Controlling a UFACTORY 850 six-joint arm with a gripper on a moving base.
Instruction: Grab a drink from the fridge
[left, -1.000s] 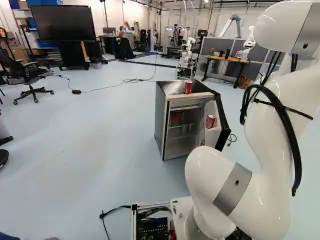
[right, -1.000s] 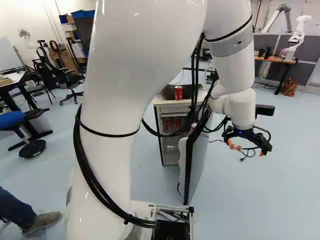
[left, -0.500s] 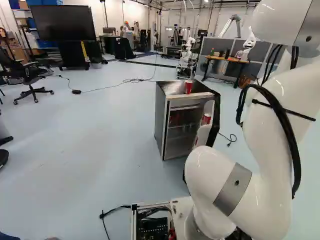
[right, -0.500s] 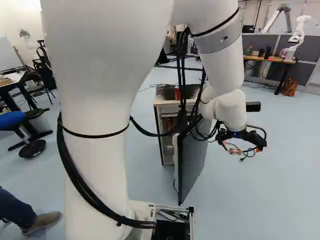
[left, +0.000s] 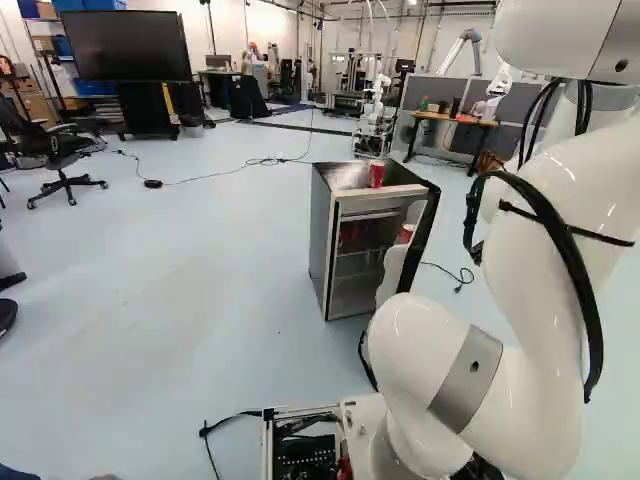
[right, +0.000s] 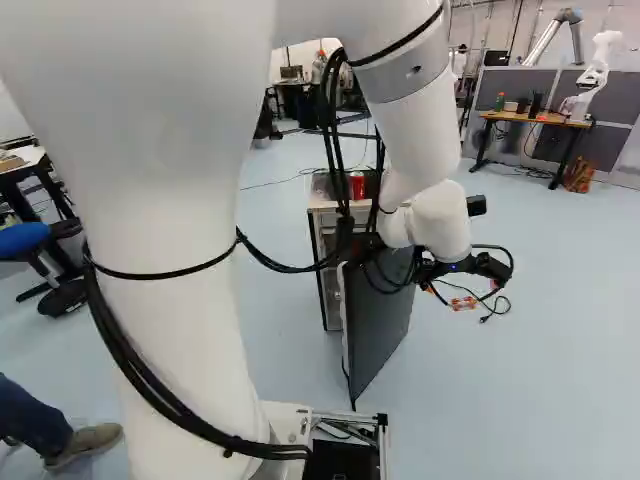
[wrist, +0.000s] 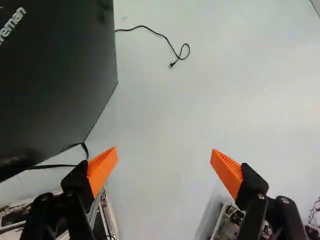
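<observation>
In the right base view my gripper hangs to the right of the fridge door, on its dark outer side. The wrist view shows the gripper open, bare floor between its orange pads; the door's dark face stands beside one finger. The fridge is ajar, with red cans dimly visible inside. One red can sits in the door's inner shelf, partly hidden by the door. Another red can stands on top of the fridge.
A black cable lies on the floor beyond the door. Parts of the base show near the fingers. Farther off are a wooden-topped desk, another robot and office chairs. A person's shoe is left of the base.
The fridge door has swung partway back toward the cabinet, hiding more of its inner shelf. My arm and open gripper have moved leftward in the right base view. The base has stayed put.
</observation>
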